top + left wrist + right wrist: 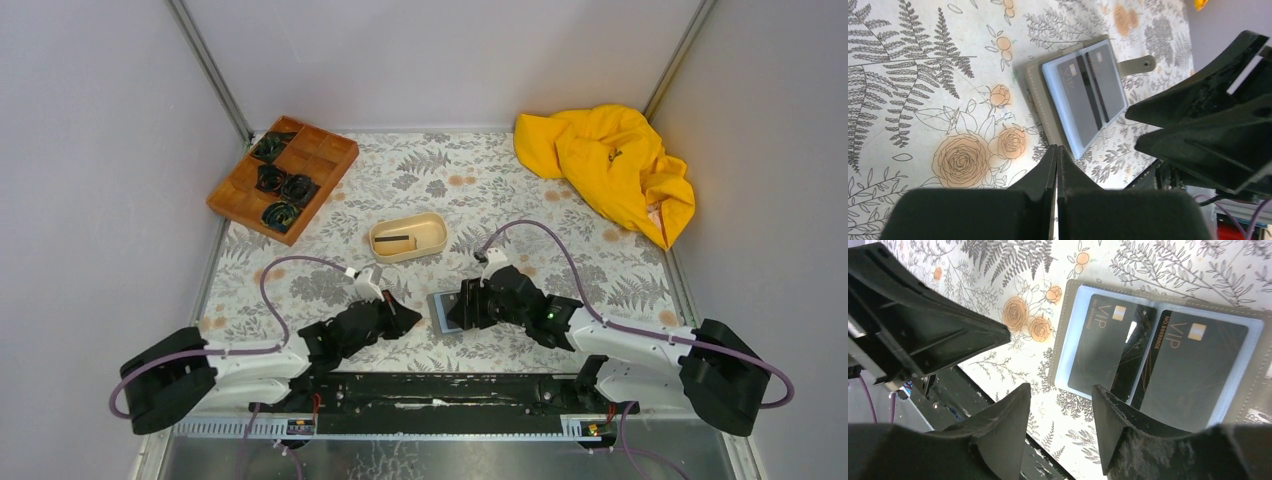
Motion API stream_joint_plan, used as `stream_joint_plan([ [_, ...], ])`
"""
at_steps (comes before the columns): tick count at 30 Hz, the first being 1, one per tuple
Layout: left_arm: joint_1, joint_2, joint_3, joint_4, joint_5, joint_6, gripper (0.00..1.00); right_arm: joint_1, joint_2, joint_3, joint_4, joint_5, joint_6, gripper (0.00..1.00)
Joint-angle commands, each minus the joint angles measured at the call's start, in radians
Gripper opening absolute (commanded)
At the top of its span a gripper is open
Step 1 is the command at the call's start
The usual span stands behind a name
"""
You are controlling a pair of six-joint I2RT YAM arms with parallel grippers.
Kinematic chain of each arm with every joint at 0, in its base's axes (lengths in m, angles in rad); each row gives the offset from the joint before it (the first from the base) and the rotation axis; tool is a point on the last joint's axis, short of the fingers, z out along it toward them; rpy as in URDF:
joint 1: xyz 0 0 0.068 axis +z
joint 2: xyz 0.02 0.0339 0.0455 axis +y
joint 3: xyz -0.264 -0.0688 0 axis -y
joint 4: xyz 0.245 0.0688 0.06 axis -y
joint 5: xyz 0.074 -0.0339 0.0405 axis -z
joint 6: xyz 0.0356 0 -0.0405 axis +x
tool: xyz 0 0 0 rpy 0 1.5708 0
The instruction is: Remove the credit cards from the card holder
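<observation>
Open card holder (445, 312) flat on worktop (480, 180), centre of top view. Two dark credit cards (1193, 365) sit in sleeves, not yet out. Card-like dark piece (393, 240) in beige tray (432, 232), probably one removed. Empty left fingers (1043, 170) clenched; right fingers (1008, 415) spread, grasping nothing, near holder edge. Bulk remains.

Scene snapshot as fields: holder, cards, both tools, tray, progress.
card holder: lying open, inside up
credit cards: two dark ones in its sleeves
left tool: shut, empty, beside the holder
right tool: open, at the holder's edge, gripping nothing
beige tray: beyond the holder, one dark flat item inside
progress: these two cards not yet out
</observation>
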Motion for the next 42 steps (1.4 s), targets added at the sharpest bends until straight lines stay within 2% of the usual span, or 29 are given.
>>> stream_joint_plan([
  [1,0.005,-0.095,-0.015,-0.047,-0.027,0.038,0.02,0.003,-0.029,0.032,-0.044,0.109,-0.014,0.54],
  [6,0.006,-0.036,0.031,0.053,0.062,0.07,0.02,-0.019,-0.051,0.005,-0.012,0.124,-0.003,0.35],
  [10,0.006,0.07,0.036,0.309,0.203,0.065,0.02,-0.032,-0.087,-0.007,-0.028,0.17,-0.003,0.07],
  [12,0.007,0.143,0.062,0.356,0.236,0.06,0.02,-0.04,-0.111,-0.021,-0.032,0.177,0.0,0.01],
  [16,0.014,0.289,0.109,0.453,0.281,0.05,0.02,-0.054,-0.142,-0.041,-0.042,0.181,-0.006,0.0],
  [21,0.058,0.429,0.162,0.472,0.322,0.044,0.0,-0.072,-0.163,-0.052,-0.06,0.168,-0.014,0.01],
  [29,0.132,0.46,0.097,0.494,0.33,0.041,0.0,-0.091,-0.135,-0.078,-0.017,0.13,-0.019,0.01],
  [33,0.141,0.472,0.1,0.464,0.327,0.059,0.0,-0.093,-0.097,-0.081,0.017,0.112,-0.015,0.01],
  [42,0.152,0.591,0.126,0.519,0.365,0.049,0.0,-0.095,-0.059,-0.084,0.049,0.091,-0.016,0.07],
])
